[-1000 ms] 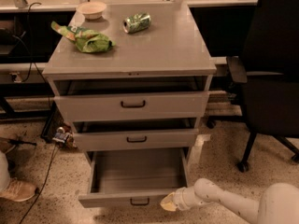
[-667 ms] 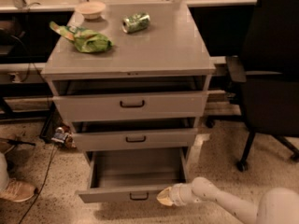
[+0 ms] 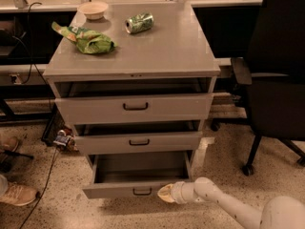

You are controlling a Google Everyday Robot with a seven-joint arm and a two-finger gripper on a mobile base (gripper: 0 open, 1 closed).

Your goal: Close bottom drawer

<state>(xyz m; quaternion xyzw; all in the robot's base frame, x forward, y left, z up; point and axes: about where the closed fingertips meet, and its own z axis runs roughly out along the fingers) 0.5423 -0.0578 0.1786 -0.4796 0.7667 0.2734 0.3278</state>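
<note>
White arm [image 3: 220,202] reaches in low from the right; gripper [image 3: 167,193] sits at the right end of the front of the bottom drawer [image 3: 114,191], gripper shut. Drawer stands pulled out, grey floor showing inside

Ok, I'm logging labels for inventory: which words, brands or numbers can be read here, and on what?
None can be read.
The green can on the cabinet top: print too blurred to read.
The green bag left of it: print too blurred to read.
The bottom drawer, with the gripper at its front's right end: no label shows.
</note>
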